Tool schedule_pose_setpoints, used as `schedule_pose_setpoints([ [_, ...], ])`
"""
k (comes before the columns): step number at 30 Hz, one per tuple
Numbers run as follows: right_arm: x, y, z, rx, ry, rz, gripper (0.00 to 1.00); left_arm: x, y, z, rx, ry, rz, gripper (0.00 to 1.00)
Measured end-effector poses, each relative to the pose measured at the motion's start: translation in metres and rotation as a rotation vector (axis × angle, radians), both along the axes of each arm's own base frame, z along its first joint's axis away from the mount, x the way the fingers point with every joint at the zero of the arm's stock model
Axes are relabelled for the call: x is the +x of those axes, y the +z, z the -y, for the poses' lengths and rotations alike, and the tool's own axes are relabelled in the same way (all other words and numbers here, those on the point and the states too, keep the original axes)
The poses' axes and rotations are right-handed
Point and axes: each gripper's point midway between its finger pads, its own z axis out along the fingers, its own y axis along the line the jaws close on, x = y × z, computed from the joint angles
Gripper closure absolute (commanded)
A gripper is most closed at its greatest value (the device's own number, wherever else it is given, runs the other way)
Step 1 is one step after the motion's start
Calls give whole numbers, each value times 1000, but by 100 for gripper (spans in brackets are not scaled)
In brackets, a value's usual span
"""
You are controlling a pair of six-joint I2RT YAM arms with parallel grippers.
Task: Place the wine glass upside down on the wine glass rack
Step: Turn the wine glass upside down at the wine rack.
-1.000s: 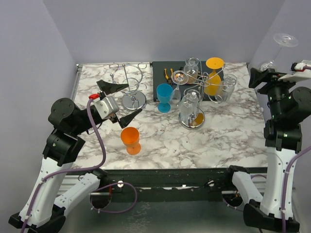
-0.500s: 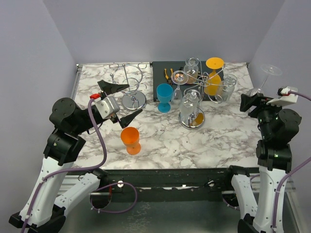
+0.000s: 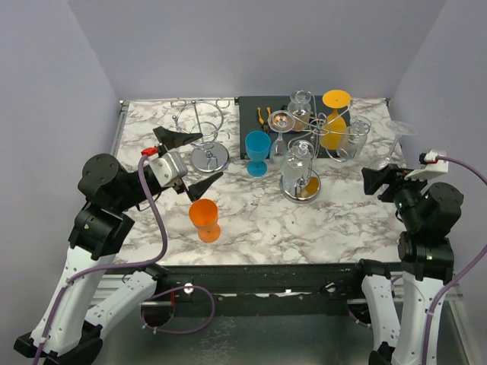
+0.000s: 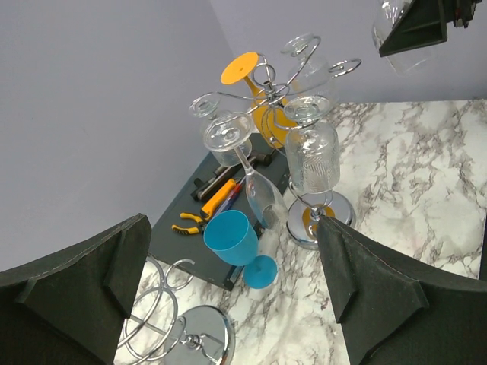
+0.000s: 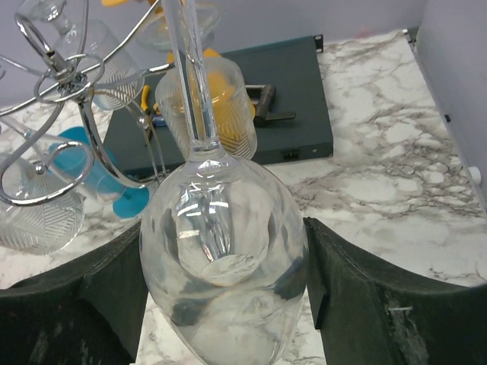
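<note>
I'm gripping a clear wine glass (image 5: 224,258) with my right gripper (image 3: 378,182): the fingers are standing partly spread, pressing on both sides of the bowl, and the stem and foot are pointing up and away from me. The glass is sitting to the right of the loaded wine glass rack (image 3: 299,188), near it but apart from it in the top view. My left gripper (image 3: 190,161) is hanging with its jaws spread as wide as they go and gripping nothing, well to the left of that rack. A blue goblet (image 3: 257,152) is standing just left of the rack. An orange goblet (image 3: 204,219) is standing further left of the rack and nearer my bases. An orange glass (image 3: 335,122) is hanging upside down on the rack's far side. A dark tray (image 3: 251,114) with pliers (image 3: 264,115) is lying behind the rack. A second rack (image 3: 207,144), with no glasses on it, is standing left of the blue goblet.
</note>
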Motion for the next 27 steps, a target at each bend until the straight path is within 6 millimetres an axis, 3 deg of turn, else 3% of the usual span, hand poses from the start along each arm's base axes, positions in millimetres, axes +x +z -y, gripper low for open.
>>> schedule_pose_setpoints([
  [9,4,-18,-24,22,155,-68,99,-2,-2,-1,0,0,0,1],
  [17,14,-61,-43,59,295,-147,99,-3,-4,-1,1,0,-1,1],
  [27,14,-72,-56,7,395,-49,99,3,-8,1,8,0,-17,1],
])
